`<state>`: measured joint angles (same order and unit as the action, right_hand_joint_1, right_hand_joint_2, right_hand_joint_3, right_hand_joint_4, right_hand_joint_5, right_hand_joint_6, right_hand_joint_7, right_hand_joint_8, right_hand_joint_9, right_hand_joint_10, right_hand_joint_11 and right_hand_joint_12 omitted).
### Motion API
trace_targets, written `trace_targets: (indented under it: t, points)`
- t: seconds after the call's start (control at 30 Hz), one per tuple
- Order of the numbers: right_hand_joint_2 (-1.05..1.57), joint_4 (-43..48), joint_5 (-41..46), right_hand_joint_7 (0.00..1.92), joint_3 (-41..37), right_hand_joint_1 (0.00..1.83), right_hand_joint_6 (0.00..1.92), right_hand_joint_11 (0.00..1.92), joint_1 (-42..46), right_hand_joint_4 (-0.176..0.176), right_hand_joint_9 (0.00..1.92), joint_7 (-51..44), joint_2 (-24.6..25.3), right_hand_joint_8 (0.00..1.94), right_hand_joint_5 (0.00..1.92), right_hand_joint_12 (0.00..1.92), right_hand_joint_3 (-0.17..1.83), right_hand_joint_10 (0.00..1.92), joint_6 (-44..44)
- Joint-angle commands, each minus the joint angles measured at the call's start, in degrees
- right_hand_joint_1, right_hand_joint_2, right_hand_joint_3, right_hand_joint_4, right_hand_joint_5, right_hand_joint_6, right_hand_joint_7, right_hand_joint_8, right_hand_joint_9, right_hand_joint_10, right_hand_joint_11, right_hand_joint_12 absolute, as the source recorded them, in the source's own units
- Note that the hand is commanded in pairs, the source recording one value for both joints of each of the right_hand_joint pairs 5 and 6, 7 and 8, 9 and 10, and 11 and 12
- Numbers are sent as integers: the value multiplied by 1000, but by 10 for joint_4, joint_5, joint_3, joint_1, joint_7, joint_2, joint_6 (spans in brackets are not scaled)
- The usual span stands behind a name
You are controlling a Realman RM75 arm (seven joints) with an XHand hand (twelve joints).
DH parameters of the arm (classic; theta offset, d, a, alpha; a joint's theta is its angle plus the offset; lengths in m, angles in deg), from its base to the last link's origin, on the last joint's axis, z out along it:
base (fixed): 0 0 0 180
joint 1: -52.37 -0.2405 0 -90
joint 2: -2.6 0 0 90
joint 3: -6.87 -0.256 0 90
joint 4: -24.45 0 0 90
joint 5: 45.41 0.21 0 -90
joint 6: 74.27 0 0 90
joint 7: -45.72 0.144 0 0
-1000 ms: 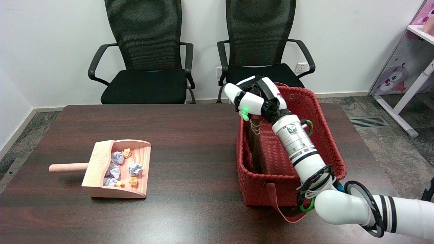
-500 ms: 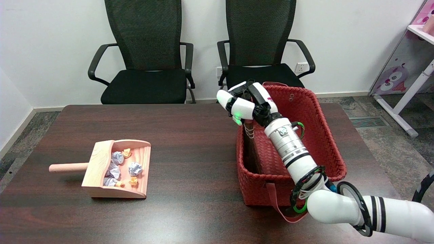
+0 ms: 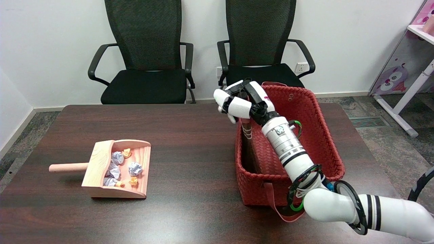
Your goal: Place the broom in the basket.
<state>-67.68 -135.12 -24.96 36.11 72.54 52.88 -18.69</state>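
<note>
The red woven basket [image 3: 321, 126] stands on the right half of the dark table. Inside it, the broom [image 3: 251, 149] stands nearly upright, its dark bristles pressed against the left inner wall and its white-bound neck just above the rim. My right hand [image 3: 241, 101] is over the basket's far left corner, fingers curled around the top of the broom and opening to let it go. The broom's handle is hidden inside the hand. The arm crosses over the basket from the lower right.
A wooden dustpan [image 3: 116, 168] holding crumpled paper balls lies on the left of the table, handle pointing left. The basket's red strap [image 3: 275, 205] hangs over its near wall. Two black office chairs [image 3: 145, 54] stand behind the table.
My hand has moved left and slightly back with the broom, bringing the bristles against the basket's left wall. The basket has shifted a little to the left.
</note>
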Motion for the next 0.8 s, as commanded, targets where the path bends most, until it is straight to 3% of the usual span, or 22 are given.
trace_targets:
  t: [0.03, 0.23, 0.27, 0.3, 0.37, 0.43, 0.5, 0.8]
  points:
    - [1113, 6, -6, 1289, -1, 1049, 1289, 1390, -8, 176, 883, -13, 5, 1289, 1289, 1390, 1345, 883, -7]
    - [1083, 8, -6, 1217, -1, 1044, 1217, 1349, -8, 176, 800, -13, 5, 1217, 1217, 1349, 1344, 800, -4]
    - [1077, 8, -7, 1202, -2, 1046, 1202, 1346, -8, 154, 797, -13, 5, 1202, 1202, 1346, 1349, 797, -4]
    - [1064, 7, -7, 1169, -3, 1051, 1169, 1340, -8, 33, 790, -13, 5, 1169, 1169, 1340, 1364, 790, -4]
    - [1037, 6, -7, 1087, -7, 1053, 1087, 1325, -8, -8, 773, -13, 5, 1087, 1087, 1325, 1393, 773, -7]
    - [1000, 6, -7, 954, -8, 1074, 954, 1282, -9, -108, 734, -13, 5, 954, 954, 1282, 1432, 734, -7]
    - [980, 6, -7, 873, -8, 1068, 873, 1228, -11, -171, 701, -13, 5, 873, 873, 1228, 1448, 701, -7]
    - [915, -2, -17, 739, -9, 1060, 739, 1151, -19, -176, 645, -13, 5, 739, 739, 1151, 1455, 645, -7]
